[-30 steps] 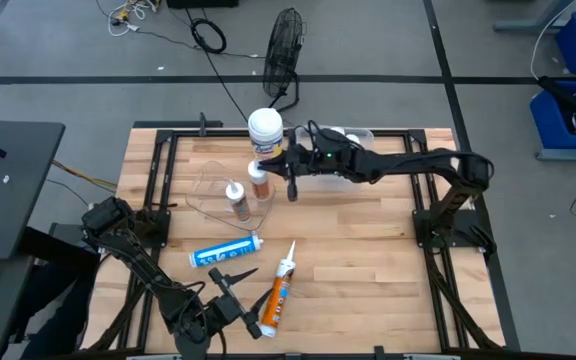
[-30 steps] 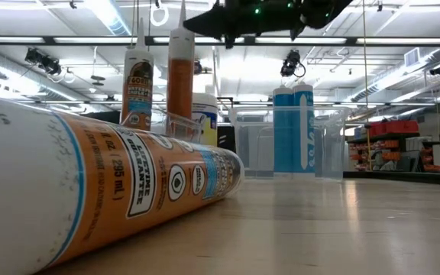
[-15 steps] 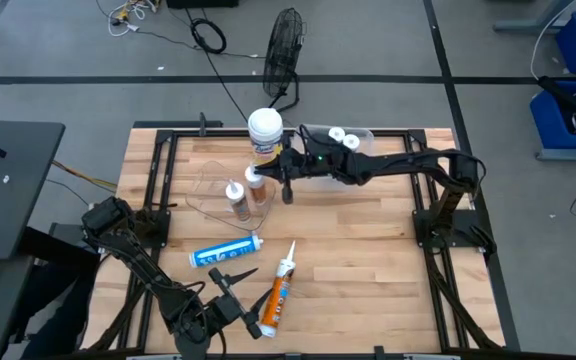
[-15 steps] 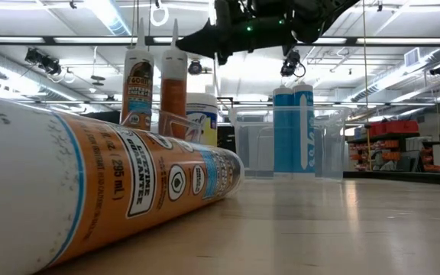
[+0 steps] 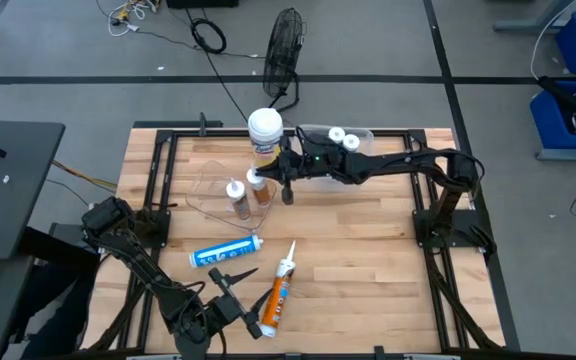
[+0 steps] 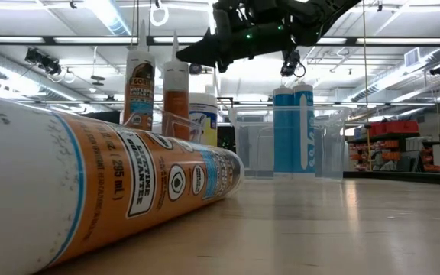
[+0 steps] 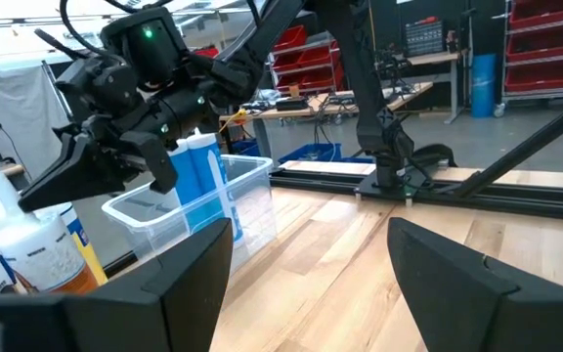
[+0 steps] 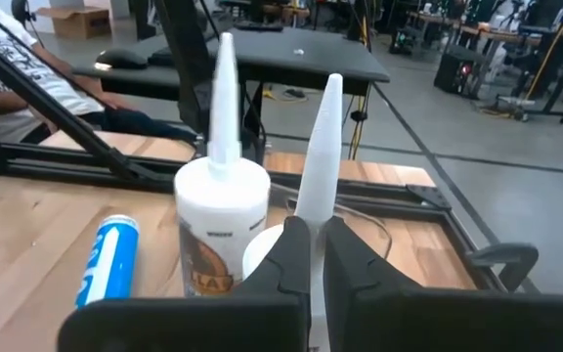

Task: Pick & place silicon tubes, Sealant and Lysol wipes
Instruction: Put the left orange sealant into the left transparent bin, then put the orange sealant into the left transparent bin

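My right gripper [image 5: 260,176] [image 8: 311,229] reaches in from the table's right, shut on an upright orange sealant cartridge [image 6: 176,98]. This cartridge stands in a clear container [image 5: 213,192] beside a second upright orange cartridge [image 5: 235,198] [image 8: 221,230]. The Lysol wipes canister [image 5: 265,130] stands just behind them at the far edge. A blue tube [image 5: 226,252] and an orange cartridge [image 5: 281,294] lie on the table nearer the front. My left gripper [image 5: 230,290] waits open at the near edge with nothing between its fingers [image 7: 194,284]. My right gripper pinches the white nozzle [image 8: 319,186] of the orange cartridge between its two fingers, low on the nozzle just above the cartridge's top. The fingers come nearly level from the table's right, across the nozzle. The cartridge stays upright; the lying cartridge hides its foot in the low view.
A clear bin [image 5: 363,133] with two upright blue tubes [image 6: 293,128] stands at the far edge, under my right arm. A black frame [image 5: 168,150] rims the table. Bare wood lies between the lying tubes and the right side.
My right gripper has come down, still shut on the orange cartridge's nozzle. The cartridge has sunk upright into the clear container, next to the other upright cartridge. The descent was quicker at first and has nearly stopped.
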